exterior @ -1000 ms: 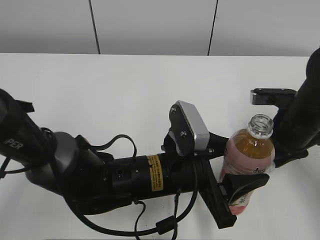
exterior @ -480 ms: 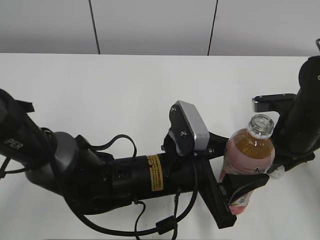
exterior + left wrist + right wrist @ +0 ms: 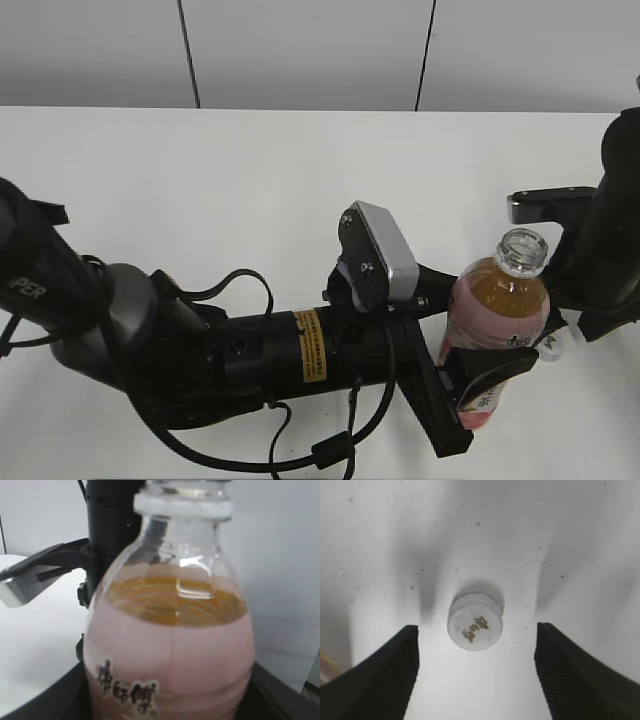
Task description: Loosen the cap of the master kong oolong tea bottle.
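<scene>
The master kong oolong tea bottle (image 3: 500,295) stands upright with its mouth open and no cap on it. My left gripper (image 3: 490,322) is shut on its pink label. The left wrist view shows the bottle (image 3: 170,645) filling the frame, with my left gripper (image 3: 170,702) around its body. The white cap (image 3: 475,621) lies flat on the table. My right gripper (image 3: 476,630) is open, with a gap between the cap and each finger. In the exterior view the cap (image 3: 553,345) lies just right of the bottle, below my right gripper (image 3: 572,335).
The white table (image 3: 250,190) stretches to the left and back. My left arm (image 3: 250,350) lies across the front. My right arm (image 3: 605,250) stands close behind and to the right of the bottle, and it also shows in the left wrist view (image 3: 107,530).
My right arm has shifted to the right and down, away from the bottle's mouth. The white cap has come into view on the table beside the bottle. The left gripper and bottle have not moved.
</scene>
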You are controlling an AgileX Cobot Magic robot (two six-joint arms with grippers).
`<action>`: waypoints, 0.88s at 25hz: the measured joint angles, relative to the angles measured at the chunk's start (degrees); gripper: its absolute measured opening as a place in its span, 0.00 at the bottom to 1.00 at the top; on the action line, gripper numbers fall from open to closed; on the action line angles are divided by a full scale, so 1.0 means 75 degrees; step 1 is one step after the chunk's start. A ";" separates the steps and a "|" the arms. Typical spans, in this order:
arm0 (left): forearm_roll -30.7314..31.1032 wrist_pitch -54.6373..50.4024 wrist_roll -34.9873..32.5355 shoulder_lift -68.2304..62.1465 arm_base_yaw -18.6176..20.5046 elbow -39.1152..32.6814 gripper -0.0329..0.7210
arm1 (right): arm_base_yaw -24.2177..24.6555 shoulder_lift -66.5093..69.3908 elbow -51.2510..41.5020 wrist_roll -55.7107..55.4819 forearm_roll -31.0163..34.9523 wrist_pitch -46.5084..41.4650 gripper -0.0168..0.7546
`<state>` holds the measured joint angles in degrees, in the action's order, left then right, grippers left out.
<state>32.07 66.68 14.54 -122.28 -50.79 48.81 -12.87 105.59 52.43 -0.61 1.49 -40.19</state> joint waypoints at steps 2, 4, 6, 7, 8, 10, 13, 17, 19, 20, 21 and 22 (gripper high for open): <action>0.0000 0.0000 0.0000 0.0000 0.0000 0.0000 0.61 | 0.0000 -0.0269 -0.0008 0.0000 0.0000 -0.0017 0.73; 0.0000 0.0000 0.0000 0.0000 0.0000 0.0000 0.61 | 0.0000 -0.0696 -0.0008 0.0000 0.0000 -0.0032 0.74; 0.0000 0.0000 0.0000 0.0000 0.0000 0.0000 0.61 | 0.0044 -0.1070 -0.0014 0.0000 -0.0011 -0.0108 0.74; 0.0000 0.0000 0.0000 0.0000 0.0000 0.0000 0.61 | 0.0065 -0.1232 -0.0014 0.0000 -0.0011 -0.0181 0.74; 0.0000 0.0000 0.0000 0.0000 0.0000 0.0000 0.61 | 0.0093 -0.1366 -0.0014 0.0000 -0.0033 -0.0245 0.74; 0.0000 0.0000 0.0000 0.0000 0.0000 0.0000 0.61 | 0.0118 -0.1559 -0.0014 0.0000 -0.0061 -0.0423 0.74; 0.0000 0.0000 0.0000 0.0000 0.0000 0.0000 0.61 | 0.0127 -0.1747 -0.0014 0.0000 -0.0070 -0.0619 0.74; 0.0000 0.0000 0.0000 0.0000 0.0000 0.0000 0.61 | 0.0127 -0.1933 -0.0014 0.0000 -0.0076 -0.0868 0.74; -0.0008 0.0000 0.0000 0.0000 0.0000 0.0000 0.61 | 0.0127 -0.2006 -0.0014 0.0000 -0.0076 -0.0990 0.74; -0.0033 -0.0007 0.0000 0.0000 0.0000 0.0000 0.61 | 0.0127 -0.2048 -0.0014 0.0000 -0.0076 -0.1019 0.74; -0.0057 -0.0007 0.0000 0.0000 0.0000 0.0000 0.61 | 0.0127 -0.2083 -0.0014 0.0000 -0.0076 -0.1040 0.74; -0.0057 -0.0007 0.0000 0.0000 0.0015 0.0000 0.61 | 0.0127 -0.2112 -0.0014 0.0000 -0.0076 -0.1045 0.74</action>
<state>31.64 66.63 14.54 -122.28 -50.68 48.81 -11.92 89.75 52.32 -0.61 0.92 -48.03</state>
